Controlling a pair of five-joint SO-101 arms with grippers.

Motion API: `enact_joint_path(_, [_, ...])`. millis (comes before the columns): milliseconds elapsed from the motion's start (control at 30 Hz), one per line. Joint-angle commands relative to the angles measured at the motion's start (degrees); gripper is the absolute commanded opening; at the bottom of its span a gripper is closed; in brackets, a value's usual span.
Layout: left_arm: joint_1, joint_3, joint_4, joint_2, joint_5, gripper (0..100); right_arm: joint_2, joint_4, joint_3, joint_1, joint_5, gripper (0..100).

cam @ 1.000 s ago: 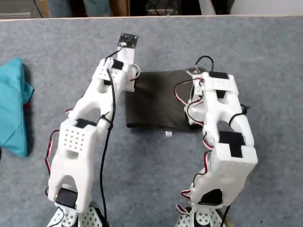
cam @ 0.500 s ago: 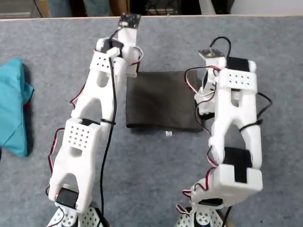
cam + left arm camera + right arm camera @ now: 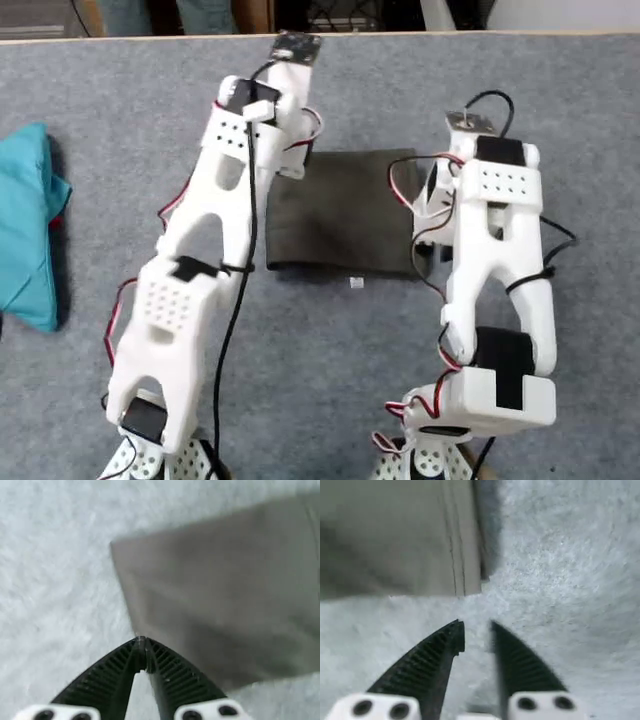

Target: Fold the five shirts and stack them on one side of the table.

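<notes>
- Along the bottom of the high view, the left arm (image 3: 175, 300) rises from lower left and the right arm (image 3: 495, 290) from lower right, side by side on the grey table (image 3: 320, 380).
- Between them, at frame centre, a folded dark shirt (image 3: 340, 210) lies flat on the table. A small white tag (image 3: 356, 283) sits just beside its near edge.
- At the shirt's right edge, the right gripper (image 3: 476, 630) hangs over bare table just off a corner of the cloth. Its jaws are a little apart with nothing between them.
- At the shirt's upper-left corner, the left gripper (image 3: 142, 647) sits over the cloth's edge. Its jaws are pressed tip to tip, and no cloth shows between them.
- At the frame's left edge, well apart from the dark shirt, lies a teal shirt (image 3: 25, 225).
</notes>
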Motion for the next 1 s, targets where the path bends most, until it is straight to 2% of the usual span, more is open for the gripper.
enact_joint_path(0, [0.48, 11.47, -1.05, -11.52, 0.53, 3, -2.42, -3.96, 0.92, -1.58, -6.42, 24.2])
enact_joint_path(100, [-1.01, 22.99, -6.59, -17.93, 0.44, 3, -2.42, -8.18, 3.38, -3.96, -10.73, 27.6])
enact_joint_path(200, [-2.24, 40.04, -14.95, -25.41, 0.79, 3, -2.33, -11.78, 5.49, -7.21, -15.74, 29.2])
enact_joint_path(367, [-2.42, 73.63, -36.31, -41.93, 0.44, 3, 2.15, -14.95, 5.58, -9.85, -22.07, 36.8])
enact_joint_path(533, [-2.68, 97.54, -53.63, -57.05, 0.88, 3, 12.7, -14.95, 0.04, -9.76, -24.62, 38.4])
enact_joint_path(700, [-6.9, 108.79, -64.18, -61.63, 0.97, 3, 24.13, -14.51, -8.31, -9.58, -24.53, 31.6])
enact_joint_path(833, [-9.98, 110.37, -64.62, -61.63, 0.97, 3, 30.2, -13.01, -11.56, -9.76, -24.18, 20.9])
enact_joint_path(967, [-10.77, 111.6, -64.88, -61.63, 0.88, 3, 32.66, -10.55, -14.37, -9.67, -20.22, 8.4])
